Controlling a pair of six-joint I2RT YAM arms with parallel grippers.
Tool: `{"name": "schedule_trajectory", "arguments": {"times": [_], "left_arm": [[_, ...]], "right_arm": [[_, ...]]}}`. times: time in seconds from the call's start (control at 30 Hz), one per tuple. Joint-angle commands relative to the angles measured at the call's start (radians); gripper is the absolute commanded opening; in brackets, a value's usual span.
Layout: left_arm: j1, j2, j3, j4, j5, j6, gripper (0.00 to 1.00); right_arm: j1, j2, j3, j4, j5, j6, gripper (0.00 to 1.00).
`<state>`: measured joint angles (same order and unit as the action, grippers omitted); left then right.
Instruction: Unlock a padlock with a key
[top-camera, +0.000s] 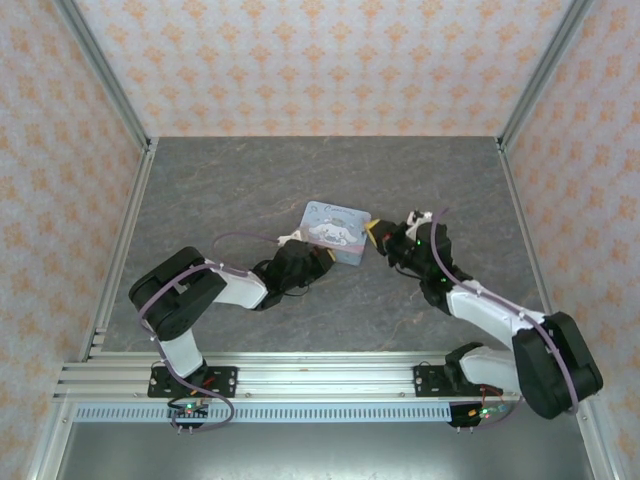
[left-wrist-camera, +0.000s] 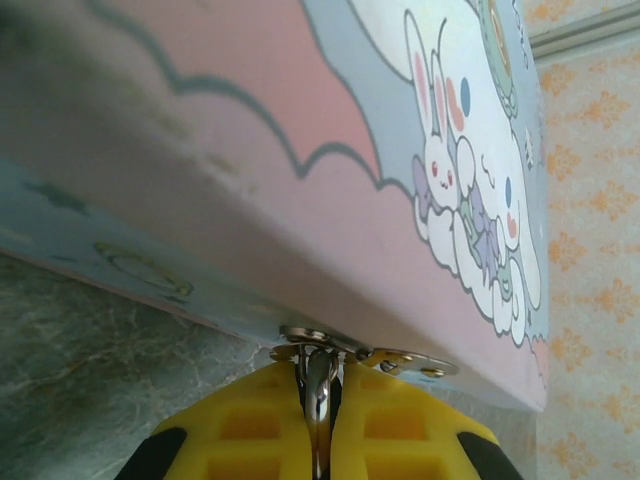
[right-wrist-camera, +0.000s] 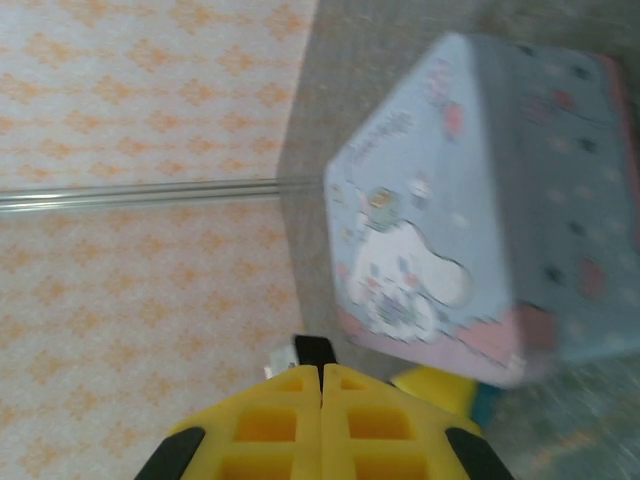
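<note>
The left fingers (left-wrist-camera: 250, 425) pinch the padlock (left-wrist-camera: 318, 385) by its thin loop, bottom middle, under the tin (left-wrist-camera: 300, 150). The right fingers (right-wrist-camera: 270, 425) are pressed together; whether they hold the key I cannot tell. The padlock is being held steady, I think. Next, the key must find its tiny hole.

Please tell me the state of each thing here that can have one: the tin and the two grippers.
tin: closed, lying on the table, printed lid up.
left gripper: shut on a thin metal piece at the tin's clasp; cannot tell whether it is a key.
right gripper: shut, nothing seen between its fingers.
</note>
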<state>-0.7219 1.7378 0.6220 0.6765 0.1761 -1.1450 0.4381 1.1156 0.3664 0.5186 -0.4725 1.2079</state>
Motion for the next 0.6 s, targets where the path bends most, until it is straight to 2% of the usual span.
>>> {"name": "schedule_trajectory", "arguments": {"times": [0.0, 0.13, 0.27, 0.57], "left_arm": [[0.006, -0.03, 0.025, 0.028, 0.01, -0.045, 0.0], [0.006, -0.016, 0.027, 0.066, 0.016, -0.089, 0.0], [0.007, -0.001, 0.024, 0.114, 0.025, -0.135, 0.0], [0.004, 0.007, 0.013, 0.177, 0.03, -0.218, 0.0]], "right_arm": [[0.045, -0.073, -0.054, -0.018, 0.055, 0.051, 0.0], [0.162, -0.101, -0.117, -0.016, 0.152, 0.085, 0.0], [0.242, -0.05, -0.155, 0.046, 0.218, 0.109, 0.0], [0.284, 0.154, -0.121, 0.194, 0.248, 0.116, 0.0]]}}
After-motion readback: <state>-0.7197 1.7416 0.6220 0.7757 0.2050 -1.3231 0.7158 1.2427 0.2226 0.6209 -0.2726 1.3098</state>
